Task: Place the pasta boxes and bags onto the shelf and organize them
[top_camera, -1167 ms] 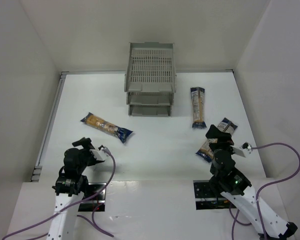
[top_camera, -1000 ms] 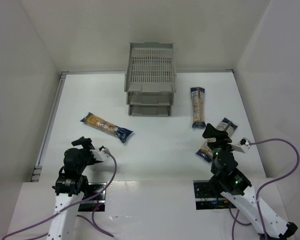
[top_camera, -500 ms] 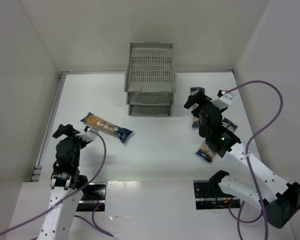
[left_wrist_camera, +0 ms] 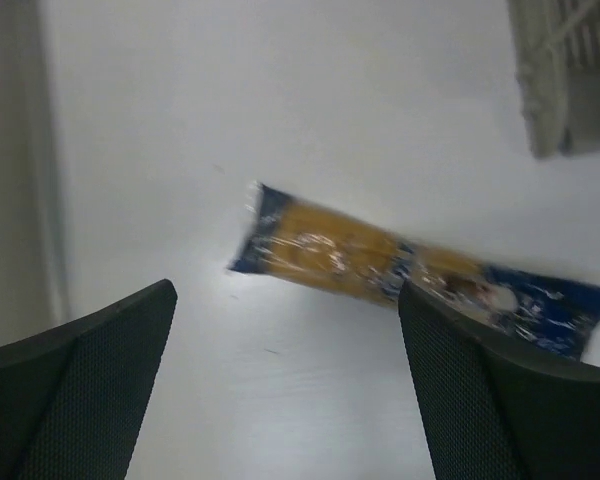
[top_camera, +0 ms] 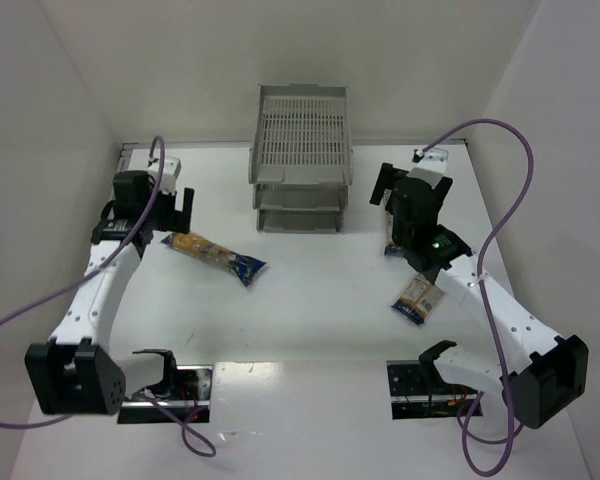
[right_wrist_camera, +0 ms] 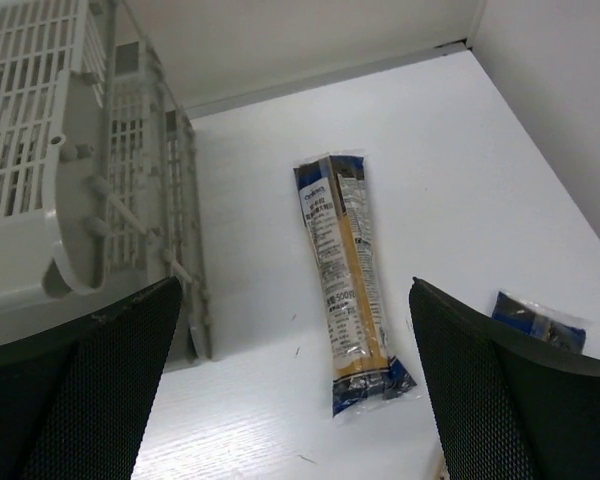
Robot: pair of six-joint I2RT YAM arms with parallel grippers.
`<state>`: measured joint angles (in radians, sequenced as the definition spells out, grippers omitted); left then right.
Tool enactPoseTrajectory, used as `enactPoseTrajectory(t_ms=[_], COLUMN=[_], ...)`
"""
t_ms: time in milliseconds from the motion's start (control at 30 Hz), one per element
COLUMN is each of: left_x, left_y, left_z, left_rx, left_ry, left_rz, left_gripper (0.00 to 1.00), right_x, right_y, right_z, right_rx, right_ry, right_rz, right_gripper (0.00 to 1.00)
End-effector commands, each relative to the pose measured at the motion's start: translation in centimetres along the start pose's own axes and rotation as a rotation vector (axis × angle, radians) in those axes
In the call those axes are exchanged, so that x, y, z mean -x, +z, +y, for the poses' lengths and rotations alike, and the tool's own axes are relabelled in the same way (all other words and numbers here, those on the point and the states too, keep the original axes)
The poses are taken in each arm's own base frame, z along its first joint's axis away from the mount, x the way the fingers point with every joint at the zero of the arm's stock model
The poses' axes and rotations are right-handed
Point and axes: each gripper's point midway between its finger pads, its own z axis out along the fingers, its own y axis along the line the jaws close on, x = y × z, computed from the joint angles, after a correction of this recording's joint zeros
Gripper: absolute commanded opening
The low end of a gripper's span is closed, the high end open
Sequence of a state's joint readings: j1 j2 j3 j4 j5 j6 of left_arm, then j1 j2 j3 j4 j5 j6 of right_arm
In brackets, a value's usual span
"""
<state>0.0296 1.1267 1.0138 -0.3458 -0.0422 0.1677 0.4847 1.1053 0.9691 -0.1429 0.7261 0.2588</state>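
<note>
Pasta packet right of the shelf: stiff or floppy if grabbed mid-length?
Likely stiff: the packet lies straight, long pasta filling its length. Clear film wrap may be slippery. Lying flat on the table, it probably won't roll.

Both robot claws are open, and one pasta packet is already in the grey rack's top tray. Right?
Not quite. The top external view shows the top tray of the light grey slotted plastic rack empty. The long clear yellow-pasta packets with dark blue ends all lie on the white table: left packet, packet beside the rack, near-right packet. The left gripper and right gripper are open.
</note>
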Motion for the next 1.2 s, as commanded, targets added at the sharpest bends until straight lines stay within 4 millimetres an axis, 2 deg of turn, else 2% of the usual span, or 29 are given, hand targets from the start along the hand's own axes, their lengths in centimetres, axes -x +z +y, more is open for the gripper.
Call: enactPoseTrajectory(t_ms=[0,33,133,233,300,367,400,433,467,533,567,633,700,733,833,867,900,967,1033,1100,1133,1167], left_x=[-4.0,-5.1,-7.2,-6.2,-5.7,-6.0,-4.6,-6.1,-6.3,-5.9,-7.1,-7.2,-8.5,-9.1,-9.3,-10.0,-9.3,-9.7,-11.5,-12.8,-13.5,-13.3], left_y=[0.7,1.7,4.0,5.7,7.5,8.4,8.4,8.2,7.8,6.8,6.3,5.2,4.1,3.7,2.5,2.1,1.3,0.4,-0.2,-0.5,-0.4,-0.3], left_z=[-6.4,-7.5,-8.7,-8.8,-6.0,-2.5,-0.3,0.4,0.7,0.4,0.0,-1.2,-1.7,-1.5,-0.1,0.1,0.4,-0.1,-0.6,-0.2,0.0,0.4], left_rx=[-0.28,-0.327,-0.352,-0.387,-0.259,-0.134,-0.057,-0.032,-0.028,-0.071,-0.089,-0.144,-0.162,-0.146,-0.076,-0.066,-0.059,-0.107,-0.143,-0.124,-0.12,-0.106], left_ry=[-0.276,-0.308,-0.382,-0.328,-0.221,-0.07,-0.052,-0.032,-0.042,-0.059,-0.068,-0.073,-0.029,-0.007,0.096,0.101,0.143,0.175,0.189,0.205,0.219,0.222], left_rz=[0.246,0.317,0.442,0.382,0.312,0.269,0.189,0.202,0.2,0.161,0.181,0.157,0.162,0.167,0.134,0.139,0.112,0.119,0.193,0.253,0.286,0.292], left_gripper=[0.99,0.99,0.99,0.99,0.99,0.99,0.99,0.99,0.99,0.99,0.99,0.99,0.99,0.99,0.99,0.99,0.99,0.99,0.99,0.99,0.99,0.99], right_x=[2.8,2.7,1.6,1.3,1.4,1.3,1.6,1.3,1.9,1.9,1.5,1.5,1.4,0.8,0.6,0.4,0.6,-0.1,-1.0,-0.5,-1.1,-0.4], right_y=[-0.5,-0.5,0.4,0.8,0.5,0.4,0.2,0.3,0.1,0.0,0.1,0.1,0.3,0.6,1.0,1.0,0.9,1.1,1.0,0.4,0.3,-0.2], right_z=[0.4,0.9,1.2,1.1,1.8,1.9,1.8,1.5,1.5,1.4,1.3,1.6,2.2,2.6,3.3,3.5,3.8,4.3,4.0,3.7,3.2,3.0], right_rx=[0.055,0.089,0.096,0.103,0.147,0.16,0.163,0.15,0.154,0.155,0.154,0.169,0.193,0.208,0.227,0.24,0.259,0.279,0.278,0.284,0.272,0.277], right_ry=[-0.031,-0.041,-0.109,-0.109,-0.105,-0.1,-0.09,-0.091,-0.078,-0.08,-0.083,-0.075,-0.085,-0.102,-0.101,-0.098,-0.094,-0.101,-0.081,-0.062,-0.067,-0.049], right_rz=[-0.066,-0.058,-0.021,-0.033,-0.032,-0.053,-0.067,-0.067,-0.085,-0.094,-0.09,-0.101,-0.101,-0.092,-0.093,-0.096,-0.101,-0.09,-0.077,-0.106,-0.099,-0.127], right_gripper=[1.0,1.0,1.0,1.0,1.0,1.0,1.0,1.0,1.0,1.0,1.0,1.0,1.0,1.0,1.0,1.0,1.0,1.0,1.0,1.0,1.0,1.0])
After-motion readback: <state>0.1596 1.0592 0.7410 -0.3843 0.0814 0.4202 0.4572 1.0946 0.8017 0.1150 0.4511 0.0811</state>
